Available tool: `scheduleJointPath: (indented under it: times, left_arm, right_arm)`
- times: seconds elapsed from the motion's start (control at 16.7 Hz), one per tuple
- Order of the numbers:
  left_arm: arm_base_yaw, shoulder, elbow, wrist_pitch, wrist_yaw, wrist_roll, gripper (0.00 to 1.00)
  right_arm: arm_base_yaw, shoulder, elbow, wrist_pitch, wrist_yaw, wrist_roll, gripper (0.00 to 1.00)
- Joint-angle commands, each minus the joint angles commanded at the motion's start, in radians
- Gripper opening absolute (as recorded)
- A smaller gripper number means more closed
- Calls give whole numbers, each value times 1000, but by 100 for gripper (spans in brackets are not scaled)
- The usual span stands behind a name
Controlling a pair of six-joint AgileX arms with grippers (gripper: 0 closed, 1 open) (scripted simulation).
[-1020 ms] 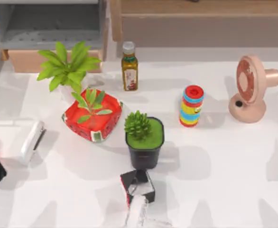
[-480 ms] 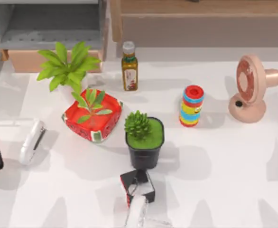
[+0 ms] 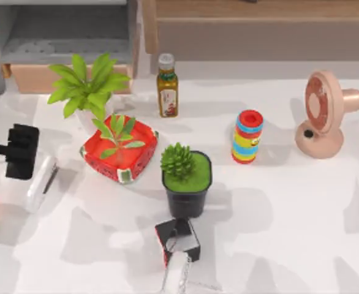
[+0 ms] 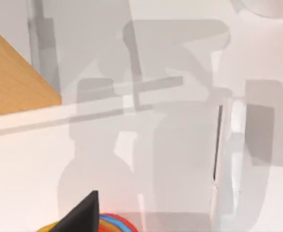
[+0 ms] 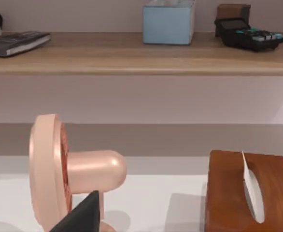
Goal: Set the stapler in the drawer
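The white stapler lies flat on the table at the left, running front to back. The left wrist view shows the stapler as a pale long shape. My left gripper hovers just behind and to the left of the stapler, apart from it, open and holding nothing. One of its dark fingers shows in the left wrist view. The drawer stands pulled out at the back left, with grey inside and a tan front panel. One dark finger of my parked right gripper faces the fan.
A leafy plant and a red pot stand between stapler and drawer. Further right are a bottle, black succulent pot, ring stack, pink fan and black-and-red box. The wide cabinet lines the back.
My left gripper has swung up from the left edge toward the back and right, ending close behind the stapler. A striped object now shows at the left edge.
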Motion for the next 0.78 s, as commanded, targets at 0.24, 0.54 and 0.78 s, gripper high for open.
scheduleJointPath:
  times: [0.24,0.54,0.78]
  left_arm:
    - [-35,400,252,-191,8,13,100]
    - [-54,694,449,-351,9,19,100]
    - [-56,743,483,-381,8,19,100]
  right_arm:
    - [0,0,0,0,0,0,100]
    - [0,0,0,0,0,0,100]
    - [0,0,0,0,0,0,100]
